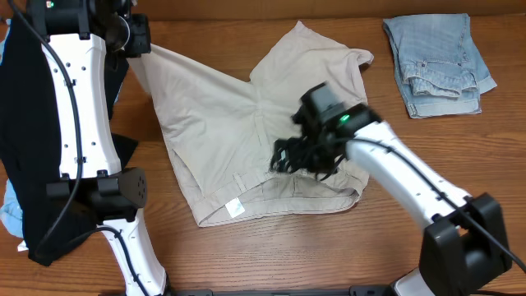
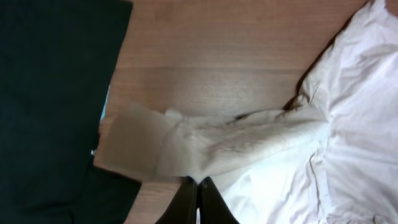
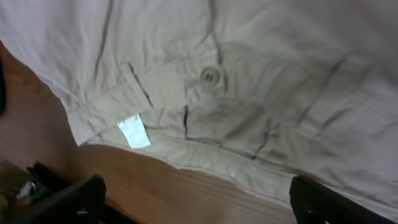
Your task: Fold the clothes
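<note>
The beige shorts (image 1: 238, 115) lie spread across the middle of the table, with the waistband toward the front edge. My left gripper (image 1: 138, 41) is shut on one leg hem at the back left, and the cloth (image 2: 205, 146) hangs stretched from the closed fingertips (image 2: 199, 184). My right gripper (image 1: 297, 156) hovers open over the waistband. In its wrist view the button (image 3: 210, 76) and white label (image 3: 134, 132) show, with the fingers (image 3: 68, 199) wide apart and nothing between them. A black garment (image 1: 25, 156) lies at the left, and folded light-blue denim shorts (image 1: 440, 53) at the back right.
The left arm's white links (image 1: 82, 115) stand over the black garment (image 2: 50, 93). Bare wooden table (image 1: 271, 255) shows in front of the waistband and between the beige shorts and the denim. A bit of light-blue cloth (image 1: 10, 215) peeks out at the left edge.
</note>
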`<state>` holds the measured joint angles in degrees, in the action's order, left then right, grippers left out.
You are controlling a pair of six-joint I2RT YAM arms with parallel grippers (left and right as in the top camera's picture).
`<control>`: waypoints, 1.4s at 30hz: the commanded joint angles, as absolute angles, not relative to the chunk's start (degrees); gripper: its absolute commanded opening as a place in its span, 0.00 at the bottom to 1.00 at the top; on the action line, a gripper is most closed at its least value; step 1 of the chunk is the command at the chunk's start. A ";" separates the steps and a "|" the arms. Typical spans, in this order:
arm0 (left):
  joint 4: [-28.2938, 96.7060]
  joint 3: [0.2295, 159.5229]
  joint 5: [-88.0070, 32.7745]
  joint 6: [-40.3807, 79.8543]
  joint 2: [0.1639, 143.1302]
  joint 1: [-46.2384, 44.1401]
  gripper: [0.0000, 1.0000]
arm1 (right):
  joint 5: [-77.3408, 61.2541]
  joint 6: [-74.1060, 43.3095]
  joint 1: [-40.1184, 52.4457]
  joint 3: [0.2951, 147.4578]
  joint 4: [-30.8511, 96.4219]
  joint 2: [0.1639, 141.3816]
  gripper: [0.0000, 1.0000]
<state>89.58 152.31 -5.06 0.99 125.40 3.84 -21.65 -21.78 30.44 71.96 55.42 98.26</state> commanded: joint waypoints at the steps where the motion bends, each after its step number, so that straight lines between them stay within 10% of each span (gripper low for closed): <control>1: 90.11 153.16 -4.03 1.30 124.86 3.73 0.04 | -19.73 -27.29 32.29 67.72 54.22 98.50 0.98; 13: 94.76 153.16 -1.06 1.30 124.86 3.75 0.04 | -17.37 -28.34 24.56 50.70 50.68 98.50 0.98; 32: 95.79 140.27 -4.54 1.72 125.40 -5.56 0.04 | -12.95 -14.72 -19.73 54.06 43.35 98.50 0.94; 42: 89.84 127.96 -4.36 1.69 125.40 -12.19 0.04 | -23.07 -8.51 -19.51 72.84 64.31 93.60 0.98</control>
